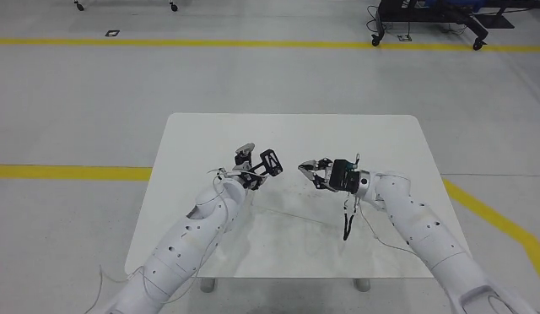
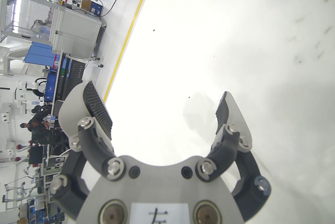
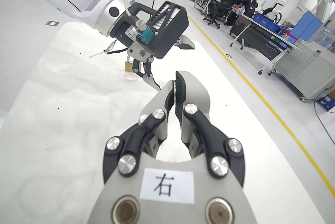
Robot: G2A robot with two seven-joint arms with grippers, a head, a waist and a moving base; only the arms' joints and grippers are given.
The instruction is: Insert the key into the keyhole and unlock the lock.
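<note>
A small brass padlock (image 3: 128, 66) stands on the white table (image 1: 380, 145), just behind the left gripper and partly hidden by it. My left gripper (image 2: 157, 89) hovers near the table's middle (image 1: 257, 156), open, with nothing between its ribbed pads (image 2: 99, 107). My right gripper (image 3: 174, 83) faces it from a short way to the right (image 1: 310, 170). It is shut with its pads pressed together, and I see nothing in them. I cannot make out a key.
A black cable (image 1: 346, 219) hangs from the right wrist onto the table. Dark specks mark the tabletop. The table's far half is bare. Yellow floor lines (image 1: 253, 41) run beyond it, with benches and carts farther off.
</note>
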